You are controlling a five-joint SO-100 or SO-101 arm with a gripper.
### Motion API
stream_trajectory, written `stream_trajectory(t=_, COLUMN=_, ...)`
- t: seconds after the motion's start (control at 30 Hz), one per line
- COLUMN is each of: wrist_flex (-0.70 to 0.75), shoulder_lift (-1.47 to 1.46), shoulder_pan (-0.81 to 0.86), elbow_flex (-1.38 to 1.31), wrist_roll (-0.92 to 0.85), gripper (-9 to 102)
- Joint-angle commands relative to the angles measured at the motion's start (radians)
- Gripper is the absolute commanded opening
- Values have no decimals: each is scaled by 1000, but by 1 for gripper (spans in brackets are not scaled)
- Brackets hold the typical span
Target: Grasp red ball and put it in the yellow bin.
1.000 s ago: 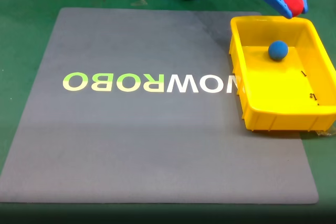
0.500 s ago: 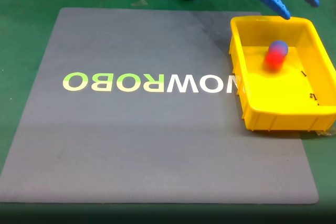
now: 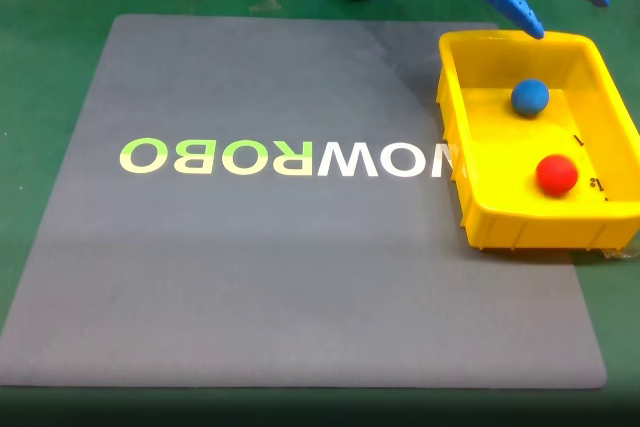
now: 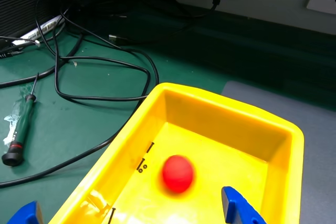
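Red ball [image 3: 557, 174]: one, round, lying loose on the floor of the bin [image 3: 470, 187], toward its near end in the fixed view. One blue ball [image 3: 530, 97] farther in, apart from it. One bin, long axis running near to far. Above the far rim, gripper [image 3: 568, 9], fingers spread, empty.

In the wrist view, the red ball [image 4: 177, 173] lay on the floor of the yellow bin [image 4: 226, 109], apart from its walls and slightly blurred. The tool [image 4: 131, 213] showed as two blue fingertips at the bottom edge, spread wide with nothing between them. Left of the bin, on the green counter [image 4: 79, 124], black cables [image 4: 100, 64] looped about, and a screwdriver [image 4: 21, 124] with a green handle lay near the left edge.
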Motion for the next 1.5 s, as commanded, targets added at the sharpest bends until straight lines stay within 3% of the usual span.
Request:
stream_trajectory(t=0.0, wrist_flex=35, shoulder_lift=107, shoulder_pan=40, elbow_flex=-9, wrist_roll=9, gripper=38)
stream_trajectory(t=0.23, wrist_flex=209, shoulder_lift=449, shoulder_pan=97, elbow_flex=120, wrist_roll=-31, gripper=34)
stream_trajectory(t=0.53, wrist_flex=644, shoulder_lift=974, shoulder_pan=244, elbow_flex=319, wrist_roll=-41, gripper=1)
stream_trajectory(t=0.77, wrist_flex=885, shoulder_lift=1374, shoulder_pan=347, elbow_flex=611, wrist_roll=-37, gripper=0)
stream_trajectory(t=0.97, wrist_flex=1003, shoulder_lift=1376, shoulder_pan=414, elbow_flex=701, wrist_roll=5, gripper=0)
stream_trajectory(t=1.2, wrist_flex=1008, shoulder_lift=1376, shoulder_pan=416, elbow_flex=890, wrist_roll=-8, gripper=0)
stream_trajectory(t=1.47, wrist_flex=1230, shoulder_lift=1378, shoulder_pan=410, elbow_flex=891, wrist_roll=11, gripper=0)
